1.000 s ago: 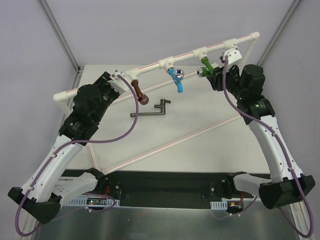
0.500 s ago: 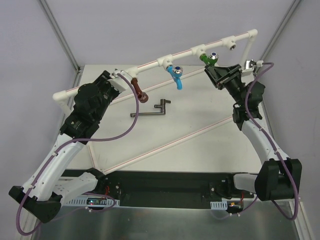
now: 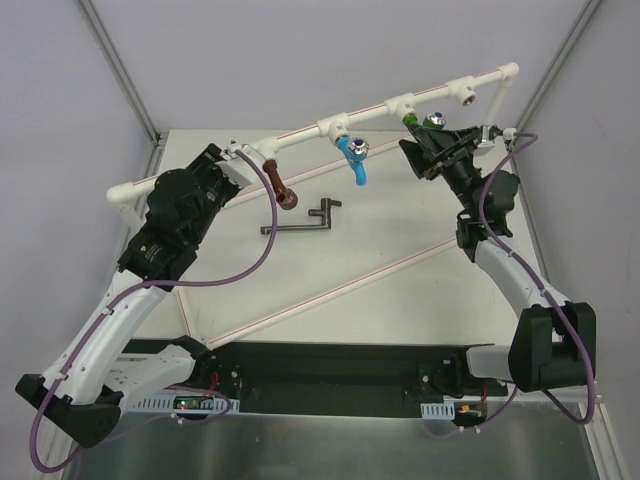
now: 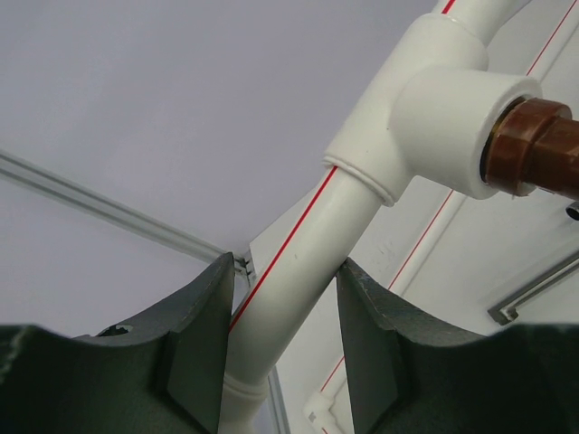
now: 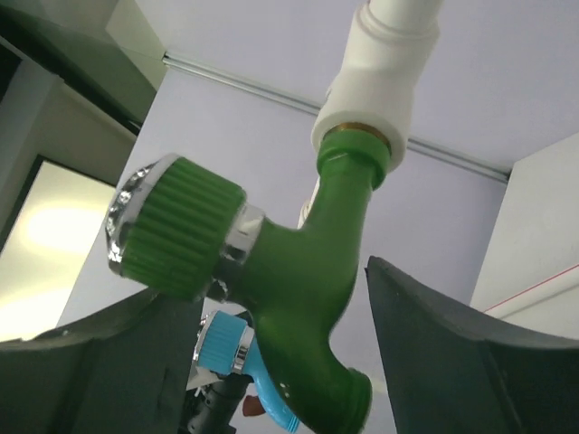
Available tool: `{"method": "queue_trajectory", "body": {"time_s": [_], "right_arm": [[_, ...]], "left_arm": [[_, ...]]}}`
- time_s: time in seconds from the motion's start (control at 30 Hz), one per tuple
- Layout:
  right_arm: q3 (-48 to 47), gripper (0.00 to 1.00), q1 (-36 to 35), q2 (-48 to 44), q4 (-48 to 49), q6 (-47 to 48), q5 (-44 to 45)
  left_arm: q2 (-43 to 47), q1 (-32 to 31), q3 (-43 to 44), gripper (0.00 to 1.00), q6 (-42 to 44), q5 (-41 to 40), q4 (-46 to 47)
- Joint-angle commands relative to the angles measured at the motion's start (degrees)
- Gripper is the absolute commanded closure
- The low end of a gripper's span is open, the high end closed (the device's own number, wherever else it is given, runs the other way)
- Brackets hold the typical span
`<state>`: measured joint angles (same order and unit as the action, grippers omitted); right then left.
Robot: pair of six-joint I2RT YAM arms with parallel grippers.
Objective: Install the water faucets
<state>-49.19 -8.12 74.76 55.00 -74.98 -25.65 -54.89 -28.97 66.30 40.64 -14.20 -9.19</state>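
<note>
The green faucet (image 3: 415, 123) sits screwed into a tee of the white pipe frame (image 3: 300, 136), silver end up. In the right wrist view the green faucet (image 5: 298, 262) hangs from its white fitting. My right gripper (image 5: 271, 289) straddles it, open, with a gap at the right finger (image 5: 434, 344). In the top view my right gripper (image 3: 420, 150) is just below it. The blue faucet (image 3: 353, 155) and the reddish-brown faucet (image 3: 281, 186) sit in their tees. My left gripper (image 3: 238, 162) is shut on the pipe (image 4: 362, 181), beside the brown faucet's tee (image 4: 434, 99).
A dark metal L-shaped tool (image 3: 300, 220) lies on the table under the pipe. A lower white pipe with a red stripe (image 3: 350, 285) runs diagonally across the table. Slanted metal posts (image 3: 120, 70) stand at the back corners.
My right wrist has rolled and its arm swung inward. The green faucet turned from pointing down-left to silver end up. The left arm has not moved.
</note>
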Motion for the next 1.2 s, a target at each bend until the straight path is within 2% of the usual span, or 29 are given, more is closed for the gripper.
{"method": "queue_trajectory", "body": {"time_s": [0.0, 0.07, 0.17, 0.2, 0.3, 0.4, 0.43, 0.6, 0.73, 0.8, 0.83, 0.9, 0.93, 0.97, 1.0, 1.03, 1.07, 1.1, 1.13, 1.17], "right_arm": [[-4.95, 0.2, 0.3, -2.16, -2.07, 6.24, -0.62], [-5.56, 0.08, 0.56, -4.17, -5.33, 11.23, -1.24], [-7.66, 0.0, 0.82, -7.16, -14.37, 17.83, -2.21], [-8.37, 0.04, 0.82, -7.87, -20.31, 23.68, -2.13], [-11.97, 0.04, 1.0, -10.51, -32.1, 34.24, 0.06], [-14.87, 0.04, 0.83, -11.92, -40.46, 40.77, 2.87], [-15.49, 0.04, 0.82, -12.35, -42.15, 44.53, 3.49], [-17.78, 0.01, 0.82, -12.1, -46.74, 48.87, 4.12], [-18.22, 0.11, 0.82, -11.31, -46.83, 48.88, 4.9], [-18.22, 0.19, 0.82, -10.95, -46.83, 48.09, 5.69], [-18.22, 0.31, 0.82, -10.43, -46.66, 47.56, 5.7], [-18.05, 0.44, 0.82, -10.08, -45.95, 45.46, 5.7], [-17.87, 0.55, 0.82, -9.73, -45.43, 44.67, 5.52], [-17.52, 0.6, 0.82, -9.64, -44.2, 43.53, 5.35], [-17.17, 0.65, 0.91, -9.46, -43.58, 40.99, 5.26], [-16.91, 0.76, 0.83, -9.02, -42.79, 39.05, 4.91], [-16.56, 0.81, 0.91, -8.85, -40.87, 37.03, 4.04], [-15.6, 0.87, 0.83, -8.67, -39.81, 32.05, 3.68], [-14.98, 0.98, 0.82, -8.23, -38.49, 29.3, 3.33], [-14.01, 0.98, 0.82, -8.05, -35.17, 26.49, 2.98]], "left_arm": [[-0.83, -0.56, -2.32, 1.0, -7.51, 0.92, -8.74], [-0.83, -0.56, -2.23, 1.0, -7.51, 0.84, -8.74], [-0.83, -0.56, -2.23, 1.0, -7.42, 0.75, -8.65], [-0.74, -0.56, -2.23, 1.0, -7.51, 0.92, -8.74], [-0.83, -0.56, -2.23, 1.0, -7.51, 1.01, -8.74], [-0.65, -0.56, -2.23, 1.0, -7.51, 1.01, -8.74], [-0.65, -0.56, -2.23, 1.0, -7.6, 0.93, -8.74], [-0.65, -0.56, -2.23, 1.0, -7.6, 0.92, -8.74], [-0.57, -0.56, -2.23, 1.0, -7.6, 1.01, -8.74], [-0.48, -0.56, -2.23, 1.0, -7.6, 0.92, -8.74], [-0.48, -0.56, -2.23, 1.0, -7.51, 0.92, -8.74], [-0.56, -0.56, -2.23, 1.0, -7.6, 0.92, -8.74], [-0.57, -0.56, -2.23, 1.0, -7.51, 0.92, -8.65], [-0.57, -0.56, -2.23, 1.0, -7.51, 0.92, -8.74], [-0.57, -0.56, -2.23, 1.0, -7.51, 1.01, -8.74], [-0.57, -0.56, -2.23, 1.0, -7.51, 1.01, -8.65], [-0.57, -0.56, -2.23, 1.0, -7.51, 1.01, -8.82], [-0.57, -0.56, -2.23, 1.0, -7.6, 1.01, -8.65], [-0.57, -0.56, -2.23, 1.0, -7.6, 1.01, -8.74], [-0.57, -0.56, -2.23, 1.0, -7.68, 1.1, -8.74]]}}
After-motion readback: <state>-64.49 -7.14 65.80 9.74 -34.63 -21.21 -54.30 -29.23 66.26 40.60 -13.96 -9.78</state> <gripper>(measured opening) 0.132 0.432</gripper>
